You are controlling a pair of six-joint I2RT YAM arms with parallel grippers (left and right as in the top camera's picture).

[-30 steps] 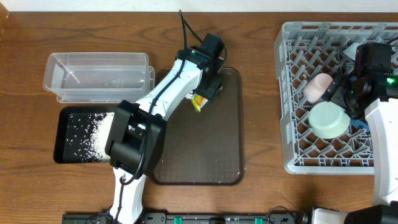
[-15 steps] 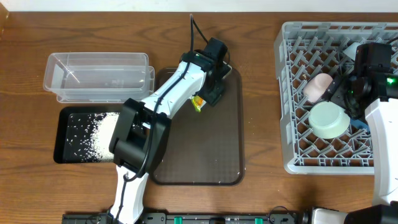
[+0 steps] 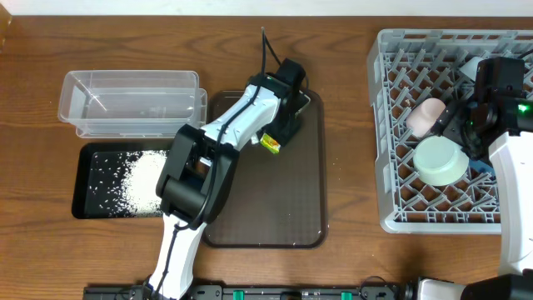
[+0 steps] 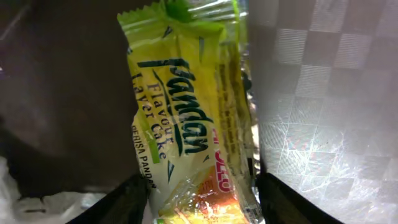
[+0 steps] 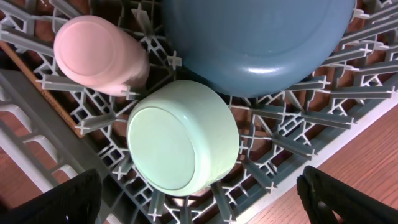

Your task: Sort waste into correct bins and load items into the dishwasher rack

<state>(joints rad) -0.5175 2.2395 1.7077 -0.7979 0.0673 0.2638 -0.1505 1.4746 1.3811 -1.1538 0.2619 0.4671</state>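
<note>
Left pincer moved down, flanking one snack wrapper.

Overhead: bright, even, sharp | left wrist: dim left side, glare on brown tray, snack wrapper slightly soft | right wrist: clear.

You have a wooden table, mid-brown with the grain running left to right, filling the overhead view. A dark-brown tray lies on it a little left of the middle, its long sides running near to far, its corners rounded and its rim low. Up close in the left wrist view, the tray floor has a fine checkered texture and throws back a bright glare. Along the near edge you'll see a black rail with green fittings. At the far left corner sits a tan shape, too cropped to identify.
</note>
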